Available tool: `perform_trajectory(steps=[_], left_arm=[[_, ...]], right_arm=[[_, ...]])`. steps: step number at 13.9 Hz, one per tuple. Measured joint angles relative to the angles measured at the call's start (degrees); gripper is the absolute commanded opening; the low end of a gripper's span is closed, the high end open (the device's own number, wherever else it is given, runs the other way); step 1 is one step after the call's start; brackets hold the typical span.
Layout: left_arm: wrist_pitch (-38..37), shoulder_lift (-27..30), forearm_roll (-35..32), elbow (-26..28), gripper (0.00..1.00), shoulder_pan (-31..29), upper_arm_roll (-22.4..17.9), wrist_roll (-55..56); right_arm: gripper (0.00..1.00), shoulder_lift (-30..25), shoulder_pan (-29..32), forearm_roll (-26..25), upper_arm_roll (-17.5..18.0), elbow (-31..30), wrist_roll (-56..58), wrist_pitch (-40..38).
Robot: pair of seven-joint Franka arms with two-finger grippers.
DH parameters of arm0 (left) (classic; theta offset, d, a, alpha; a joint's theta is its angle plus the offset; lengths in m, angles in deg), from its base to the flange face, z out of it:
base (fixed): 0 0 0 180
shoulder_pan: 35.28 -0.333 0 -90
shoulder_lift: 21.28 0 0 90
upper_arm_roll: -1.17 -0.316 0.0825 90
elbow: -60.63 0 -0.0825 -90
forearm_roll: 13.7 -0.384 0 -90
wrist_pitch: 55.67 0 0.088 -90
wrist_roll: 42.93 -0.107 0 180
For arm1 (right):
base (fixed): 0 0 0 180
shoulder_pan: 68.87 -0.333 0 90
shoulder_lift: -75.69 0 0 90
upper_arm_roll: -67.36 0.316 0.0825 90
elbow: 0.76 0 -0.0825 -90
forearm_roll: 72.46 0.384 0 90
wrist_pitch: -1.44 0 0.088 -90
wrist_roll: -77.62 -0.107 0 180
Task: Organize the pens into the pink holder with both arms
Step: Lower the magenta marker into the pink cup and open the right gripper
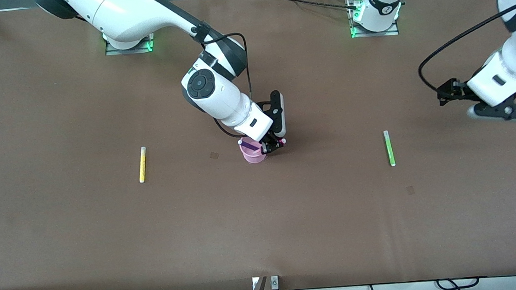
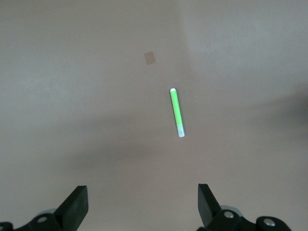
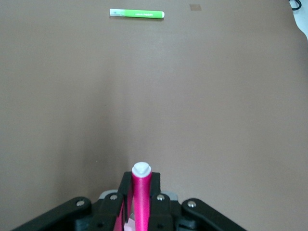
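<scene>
The pink holder [image 1: 253, 155] stands at the middle of the table with a purple pen [image 1: 249, 142] leaning in it. My right gripper [image 1: 273, 144] hangs just over the holder's rim, shut on a magenta pen [image 1: 280, 141]. In the right wrist view the magenta pen [image 3: 141, 195] runs between the pads of the right gripper [image 3: 141, 185], its white end sticking out. A yellow pen [image 1: 142, 164] lies flat toward the right arm's end. A green pen [image 1: 389, 148] lies toward the left arm's end. My left gripper [image 1: 446, 93] hangs open and empty above the table beside the green pen [image 2: 177, 112].
Small darker patches mark the brown table [image 1: 294, 235], one beside the holder [image 1: 214, 155] and one nearer the front camera than the green pen [image 1: 410, 190]. Black cables hang from both arms. Both arm bases stand at the table's edge farthest from the front camera.
</scene>
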State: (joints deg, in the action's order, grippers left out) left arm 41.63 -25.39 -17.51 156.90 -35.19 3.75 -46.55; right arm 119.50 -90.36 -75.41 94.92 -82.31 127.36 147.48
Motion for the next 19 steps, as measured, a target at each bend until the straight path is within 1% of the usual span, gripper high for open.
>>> perform_trajectory(steps=[3, 5, 7, 9, 11, 19], left_arm=[[0.01, 4.07, 0.50, 1.00, 1.00, 0.01, -0.38, 1.57], [-0.15, 5.08, 0.54, 1.06, 1.00, 0.06, -0.38, 1.87], [-0.15, 5.15, 0.70, 0.96, 1.00, 0.23, -0.30, 1.97], [-0.15, 5.14, 2.69, 0.97, 1.00, 0.29, -0.35, 2.11], [-0.15, 5.14, 3.60, 0.97, 1.00, 0.11, -0.55, 2.12], [-0.13, 4.39, 3.73, 1.04, 1.00, -0.53, -0.66, 2.14]], right_arm=[[0.00, 0.06, -0.27, -0.15, 0.00, -0.05, 0.58, -0.04], [0.00, 0.19, -0.73, -0.15, 0.00, -0.30, 0.73, -0.15], [0.00, 0.27, -1.18, -0.16, 0.01, -0.99, 0.74, -0.23], [0.00, 0.31, -1.32, -0.16, 0.00, -1.88, 0.74, -0.74], [0.00, 0.28, -1.31, -0.16, 0.00, -2.08, 0.74, -2.68], [0.00, 0.08, -1.01, -0.17, -0.03, -1.98, 0.78, -4.68]])
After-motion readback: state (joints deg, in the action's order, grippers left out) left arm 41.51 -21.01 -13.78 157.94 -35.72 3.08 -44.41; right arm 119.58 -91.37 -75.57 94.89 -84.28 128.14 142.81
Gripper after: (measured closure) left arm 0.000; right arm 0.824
